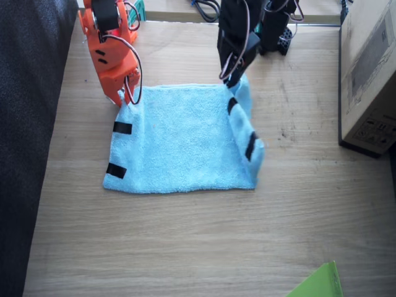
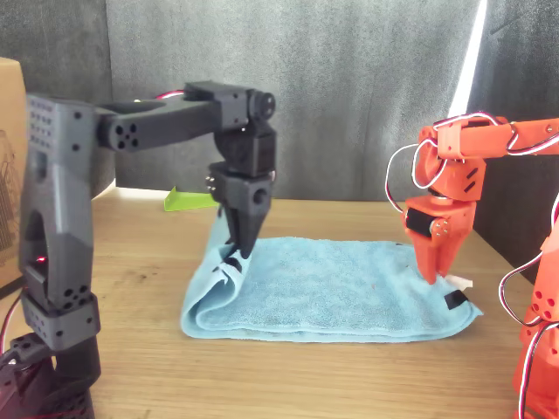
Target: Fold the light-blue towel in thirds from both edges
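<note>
Fixed view: light-blue towel point(image 1: 179, 139) flat on the tabletop point(image 1: 198, 247), black tape strips at both short edges. Left fingers point(image 1: 234, 79) pinch one far corner, that edge raised and curling inward. Front view alone shows the lifted loop beneath the left fingers point(image 2: 239, 247). Right fingers point(image 1: 127, 96) closed at the opposite corner; actual grip indiscernible.

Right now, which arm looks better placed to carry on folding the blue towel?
The left arm, I'd judge: its gripper already holds one short edge of the towel lifted and curling inward, while the right gripper sits at a flat corner.
</note>
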